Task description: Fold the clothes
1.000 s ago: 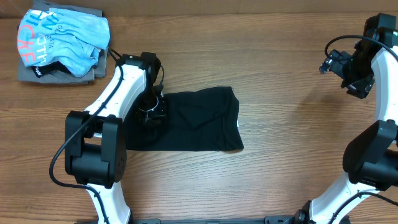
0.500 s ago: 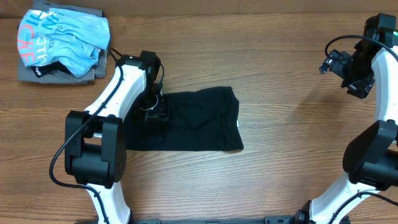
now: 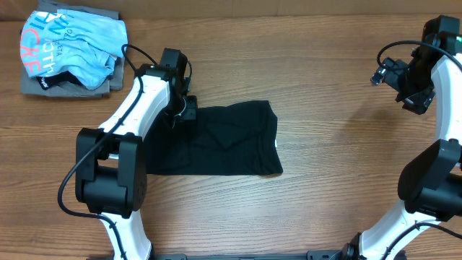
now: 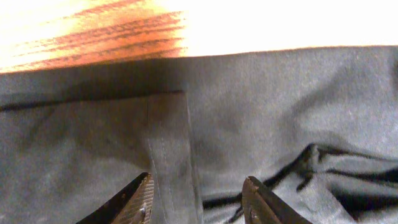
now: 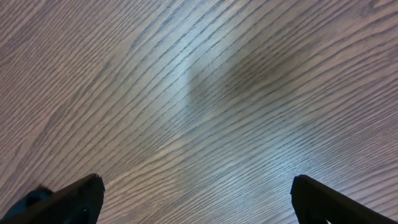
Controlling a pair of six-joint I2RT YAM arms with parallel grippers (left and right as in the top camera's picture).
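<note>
**A:** What does the left pincer (image 4: 198, 186) hold?

**B:** Nothing. Its jaws stand partly apart, empty, just above the far left corner of the black T-shirt (image 3: 224, 141).

**A:** And how does the garment lie?

**B:** Flat in the middle of the surface (image 3: 325, 180), as a wide, slightly rumpled rectangle. It looks part-folded, and I judge at least one fold is left. The right pincer (image 5: 196, 183), wide open and empty, hangs over bare wood, well apart.

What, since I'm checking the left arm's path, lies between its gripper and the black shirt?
Nothing visible. The left gripper hangs open right over the black shirt, near its edge, with only fabric beneath its fingers. The blue shirt lies apart in a corner.
</note>
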